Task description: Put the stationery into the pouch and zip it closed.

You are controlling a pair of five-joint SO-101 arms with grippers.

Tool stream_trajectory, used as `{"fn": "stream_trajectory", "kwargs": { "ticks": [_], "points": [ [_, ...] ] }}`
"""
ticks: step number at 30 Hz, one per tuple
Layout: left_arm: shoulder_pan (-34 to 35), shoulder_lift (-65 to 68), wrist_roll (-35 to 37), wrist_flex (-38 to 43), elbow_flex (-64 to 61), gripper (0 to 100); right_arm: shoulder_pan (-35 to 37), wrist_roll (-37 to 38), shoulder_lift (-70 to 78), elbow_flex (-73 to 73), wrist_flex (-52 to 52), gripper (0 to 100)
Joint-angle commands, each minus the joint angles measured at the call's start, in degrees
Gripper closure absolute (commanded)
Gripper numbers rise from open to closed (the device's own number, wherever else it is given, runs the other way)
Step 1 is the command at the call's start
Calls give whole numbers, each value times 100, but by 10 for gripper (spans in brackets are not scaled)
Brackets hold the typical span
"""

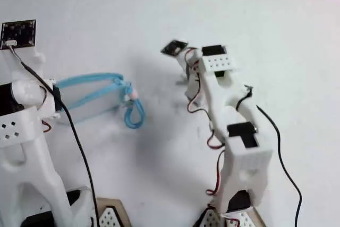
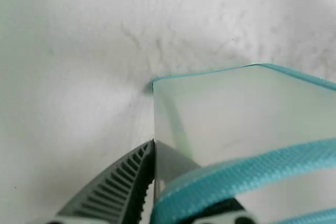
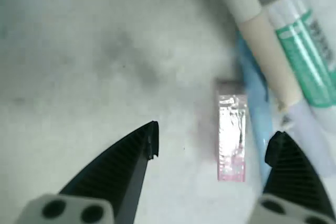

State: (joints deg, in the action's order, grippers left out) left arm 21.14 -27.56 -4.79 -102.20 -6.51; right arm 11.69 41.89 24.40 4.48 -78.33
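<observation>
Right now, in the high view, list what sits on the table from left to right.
left arm → pouch → right arm
</observation>
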Motion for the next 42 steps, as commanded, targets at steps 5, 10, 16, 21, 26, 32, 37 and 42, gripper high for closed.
{"fn": "stream_trajectory", "kwargs": {
  "ticks": [5,10,16,21,26,32,37,42],
  "points": [
    [-57,180,35,18,18,979,-268,97,418,237,611,679],
    [-57,180,35,18,9,979,-198,97,699,237,716,680],
    [-57,180,35,18,9,979,-163,97,734,237,725,905],
    [-57,180,35,18,9,979,-163,220,734,237,725,981],
    [-57,180,35,18,9,979,-163,211,497,237,690,981],
    [-57,180,35,18,9,979,-57,79,-303,220,154,981],
    [-57,180,35,18,9,979,207,53,-989,202,-541,981],
    [-57,171,35,18,9,979,497,26,-1560,202,-980,981]
  ]
}}
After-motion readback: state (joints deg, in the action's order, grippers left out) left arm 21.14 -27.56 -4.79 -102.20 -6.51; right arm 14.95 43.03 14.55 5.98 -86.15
